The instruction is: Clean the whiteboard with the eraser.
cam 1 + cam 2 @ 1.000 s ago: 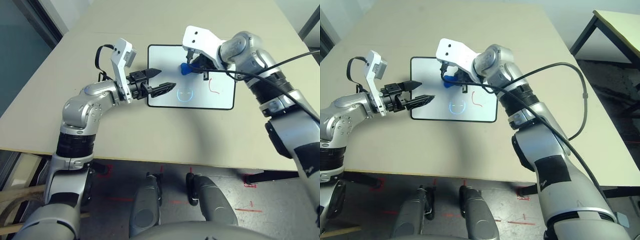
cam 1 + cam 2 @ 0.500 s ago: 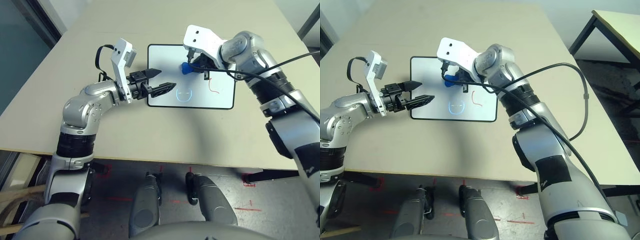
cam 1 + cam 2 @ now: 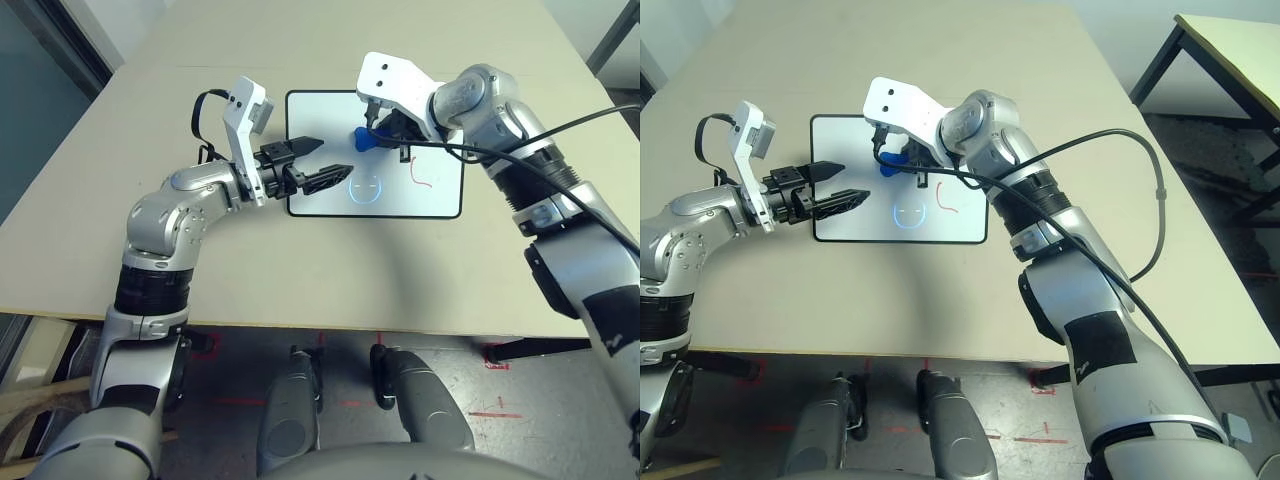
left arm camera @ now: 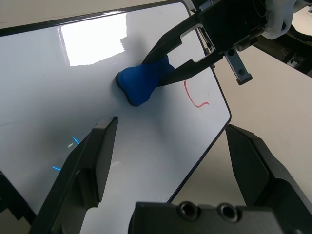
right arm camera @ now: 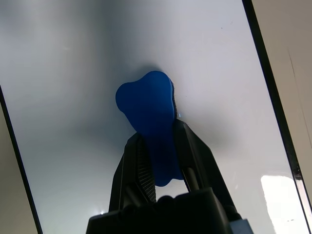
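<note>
The whiteboard (image 3: 400,200) lies flat on the beige table, with a short red stroke (image 3: 422,172) on its right part and a faint blue ring mark (image 3: 367,187) near its middle. My right gripper (image 3: 383,132) is shut on the blue eraser (image 3: 361,139). Its front lobe (image 5: 146,105) rests on the board's upper middle, left of the red stroke (image 4: 196,98). My left gripper (image 3: 333,157) hovers open over the board's left part with nothing between its fingers. The left wrist view looks at the eraser (image 4: 141,83) from that side.
A black cable (image 3: 1145,190) loops from my right arm over the table's right side. A dark-legged side table (image 3: 1225,40) stands beyond the right edge. Bare tabletop (image 3: 330,270) stretches between the board and the front edge.
The whole picture has shifted slightly left. The eraser sits at the same spot on the board, and both grippers keep their state.
</note>
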Motion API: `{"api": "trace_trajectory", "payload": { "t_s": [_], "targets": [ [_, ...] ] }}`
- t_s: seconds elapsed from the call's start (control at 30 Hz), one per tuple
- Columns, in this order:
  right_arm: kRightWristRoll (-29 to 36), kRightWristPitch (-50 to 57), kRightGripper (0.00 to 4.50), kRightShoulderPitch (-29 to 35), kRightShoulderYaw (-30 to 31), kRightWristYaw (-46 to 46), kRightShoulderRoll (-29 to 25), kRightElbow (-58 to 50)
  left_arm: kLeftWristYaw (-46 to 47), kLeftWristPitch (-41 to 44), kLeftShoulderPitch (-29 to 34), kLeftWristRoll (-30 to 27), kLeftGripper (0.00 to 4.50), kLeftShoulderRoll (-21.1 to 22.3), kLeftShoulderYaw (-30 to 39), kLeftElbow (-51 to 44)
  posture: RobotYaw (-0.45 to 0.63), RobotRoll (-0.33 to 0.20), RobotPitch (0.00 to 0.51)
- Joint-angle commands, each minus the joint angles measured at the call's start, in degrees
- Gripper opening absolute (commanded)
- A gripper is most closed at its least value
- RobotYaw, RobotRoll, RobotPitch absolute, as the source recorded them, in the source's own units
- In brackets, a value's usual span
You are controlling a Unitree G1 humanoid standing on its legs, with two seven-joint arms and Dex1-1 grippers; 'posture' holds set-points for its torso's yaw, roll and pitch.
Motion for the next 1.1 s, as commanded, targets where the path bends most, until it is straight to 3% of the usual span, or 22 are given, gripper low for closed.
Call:
{"api": "trace_trajectory", "payload": {
  "t_s": [0.03,0.5,1.1],
  "targets": [
    [-1.3,2.1,0.77,3.5,0.4,1.1,-3.3,1.4,-0.4,-0.2,0.6,-0.1,4.5,-0.2,-0.4,0.1,-0.05,0.0,0.218],
    [-1.0,7.3,0.77,9.9,-1.7,3.7,-12.1,-7.7,-1.5,-1.0,-0.5,0.5,4.5,-0.7,-1.2,1.7,-0.07,0.0,0.212],
    [-1.3,8.1,0.77,12.0,-1.2,5.1,-15.4,-9.8,-1.8,-1.2,-0.7,0.8,4.5,-1.3,-1.6,2.0,-0.08,0.0,0.216]
  ]
}}
